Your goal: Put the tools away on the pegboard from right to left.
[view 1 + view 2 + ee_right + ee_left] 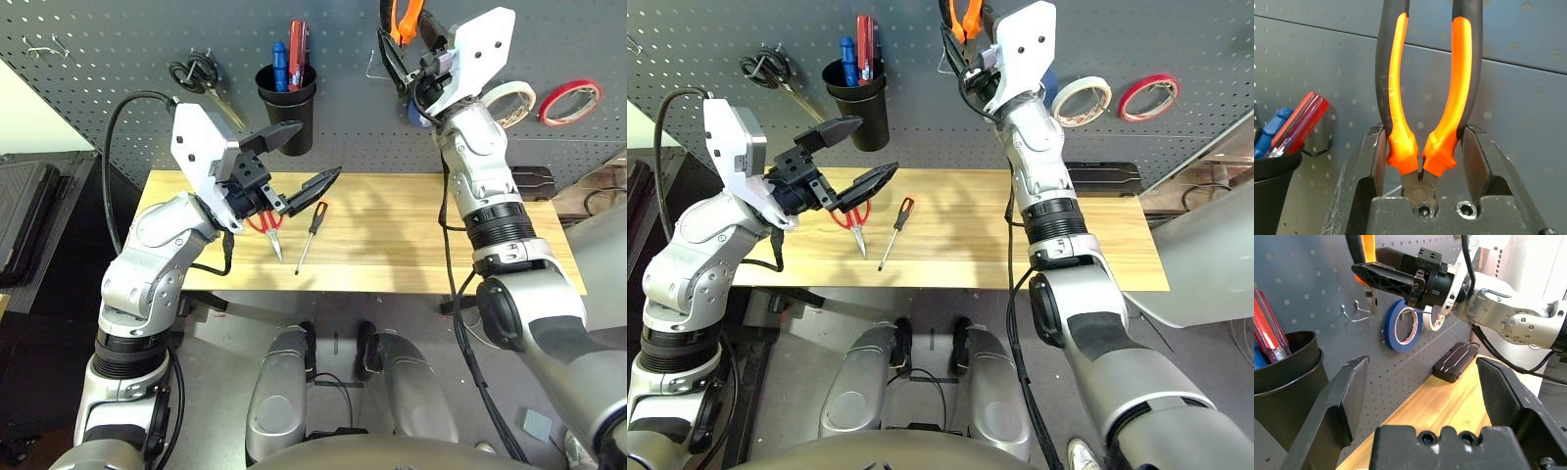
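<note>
Up at the pegboard (118, 49), my right fingers (1422, 161) clamp the pliers (1425, 98) low on their rubbery handles: stiff, fairly heavy, probably non-slip. My left fingers (304, 162) hang apart above the table (392, 235).

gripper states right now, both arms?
Left gripper: open, holding nothing, above the table.
Right gripper: shut on the orange-and-black-handled pliers, up at the pegboard.

A workshop: perforated pegboard (118, 39) with hung tools; wooden workbench (392, 225).
</note>
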Available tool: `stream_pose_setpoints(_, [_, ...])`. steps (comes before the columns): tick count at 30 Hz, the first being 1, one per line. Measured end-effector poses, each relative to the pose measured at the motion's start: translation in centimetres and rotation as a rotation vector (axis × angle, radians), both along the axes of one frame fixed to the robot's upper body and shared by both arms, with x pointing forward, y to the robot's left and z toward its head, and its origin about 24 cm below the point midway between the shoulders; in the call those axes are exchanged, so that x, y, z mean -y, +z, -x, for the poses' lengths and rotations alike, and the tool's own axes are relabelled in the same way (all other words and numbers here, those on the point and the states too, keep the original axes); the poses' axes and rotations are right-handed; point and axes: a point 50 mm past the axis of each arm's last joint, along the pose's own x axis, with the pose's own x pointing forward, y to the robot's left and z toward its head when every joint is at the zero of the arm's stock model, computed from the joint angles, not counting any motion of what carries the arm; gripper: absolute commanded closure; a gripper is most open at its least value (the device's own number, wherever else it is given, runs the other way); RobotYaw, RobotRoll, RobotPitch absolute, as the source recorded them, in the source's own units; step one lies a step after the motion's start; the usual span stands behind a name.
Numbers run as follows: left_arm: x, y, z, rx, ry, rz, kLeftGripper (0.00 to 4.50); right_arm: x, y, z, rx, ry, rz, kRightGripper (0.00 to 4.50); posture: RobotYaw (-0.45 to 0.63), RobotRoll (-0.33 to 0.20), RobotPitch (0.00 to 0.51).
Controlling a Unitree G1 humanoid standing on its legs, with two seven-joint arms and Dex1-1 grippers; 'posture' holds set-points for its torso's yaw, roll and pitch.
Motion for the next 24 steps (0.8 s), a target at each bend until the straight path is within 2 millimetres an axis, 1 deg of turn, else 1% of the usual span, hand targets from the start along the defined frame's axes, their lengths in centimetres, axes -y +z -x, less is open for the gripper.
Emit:
stream_pose_setpoints(2, [0.06, -0.03, 0.0, -0.001, -0.002, -0.001, 0.0, -0.39, -0.68, 0.03, -0.019, 0.009, 0.001, 2.09, 0.21, 0.0, 0.211])
stream_pose_setpoints(24, [0.14, -0.04, 0.0, -0.001, -0.005, -0.007, 0.0, -0.54, -0.57, -0.14, -0.018, -0.027, -0.003, 2.09, 0.22, 0.0, 0.209])
